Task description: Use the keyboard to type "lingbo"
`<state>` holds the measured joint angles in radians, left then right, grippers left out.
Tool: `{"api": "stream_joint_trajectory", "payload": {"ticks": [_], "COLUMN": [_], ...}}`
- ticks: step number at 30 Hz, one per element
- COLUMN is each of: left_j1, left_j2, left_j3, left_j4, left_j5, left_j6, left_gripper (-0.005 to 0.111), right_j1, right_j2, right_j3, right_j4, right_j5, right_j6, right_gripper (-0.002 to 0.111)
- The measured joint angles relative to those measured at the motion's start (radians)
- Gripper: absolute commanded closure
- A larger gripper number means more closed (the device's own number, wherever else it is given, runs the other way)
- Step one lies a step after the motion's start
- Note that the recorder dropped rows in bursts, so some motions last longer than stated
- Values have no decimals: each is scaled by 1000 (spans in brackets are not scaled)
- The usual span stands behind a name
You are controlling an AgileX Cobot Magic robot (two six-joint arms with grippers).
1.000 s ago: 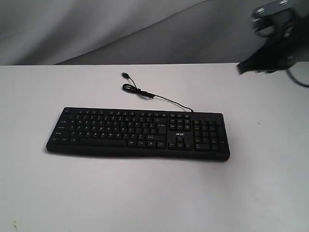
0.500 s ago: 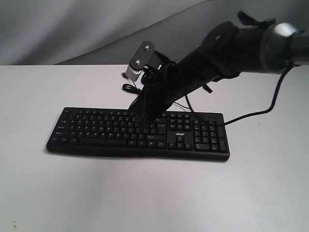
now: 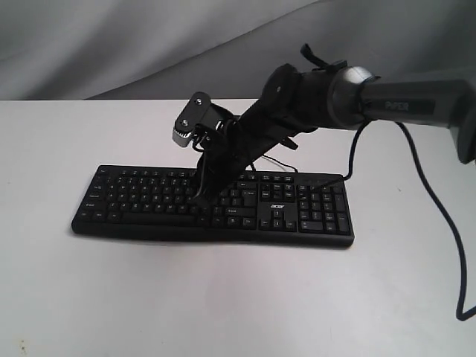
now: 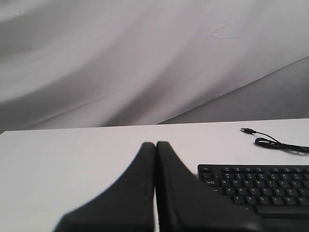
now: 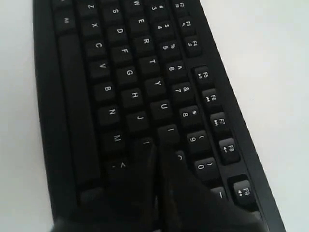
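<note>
The long black keyboard [image 3: 134, 201] with an "acer" logo lies across the white table [image 3: 223, 297], its thin cable [image 3: 223, 143] curling behind it. My right gripper [image 3: 202, 198] is shut, empty, and reaches in from the right, its tips down on the right part of the letter keys. In the right wrist view the keyboard [image 5: 120, 72] fills the picture and the right gripper [image 5: 155, 149] has its tips near the K and I keys; which key it touches is hidden. My left gripper [image 4: 155, 145] is shut and empty, over the table left of the keyboard [image 4: 260, 186].
A grey cloth backdrop [image 3: 111, 44] rises behind the table. The right arm's dark cable [image 3: 446, 223] hangs down on the right. The keyboard's USB plug [image 4: 247, 130] lies loose on the table behind the keys.
The right arm came in from the upper right corner and lowered onto the keyboard. In the last half second its tips slid slightly left and toward the front rows.
</note>
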<state>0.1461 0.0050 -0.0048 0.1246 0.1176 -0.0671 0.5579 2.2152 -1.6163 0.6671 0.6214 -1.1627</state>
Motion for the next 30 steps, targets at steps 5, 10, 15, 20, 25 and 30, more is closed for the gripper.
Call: {"api": "stream_joint_trajectory", "payload": {"ticks": [5, 10, 15, 20, 25, 30], "left_j1": [0, 0, 0, 0, 0, 0], "left_j2": [0, 0, 0, 0, 0, 0], "left_j3": [0, 0, 0, 0, 0, 0], "left_j4": [0, 0, 0, 0, 0, 0], "left_j5": [0, 0, 0, 0, 0, 0], "left_j6": [0, 0, 0, 0, 0, 0], "left_gripper": [106, 106, 106, 106, 106, 106], "right_j1": [0, 0, 0, 0, 0, 0], "right_j2": [35, 56, 63, 63, 63, 63], "right_j3": [-30, -30, -30, -30, -30, -30], "right_j4": [-14, -22, -26, -26, -16, -5], "right_j5": [4, 9, 21, 25, 25, 25], "right_j6": [6, 6, -9, -26, -52, -67], "right_gripper": [108, 108, 108, 108, 108, 108]}}
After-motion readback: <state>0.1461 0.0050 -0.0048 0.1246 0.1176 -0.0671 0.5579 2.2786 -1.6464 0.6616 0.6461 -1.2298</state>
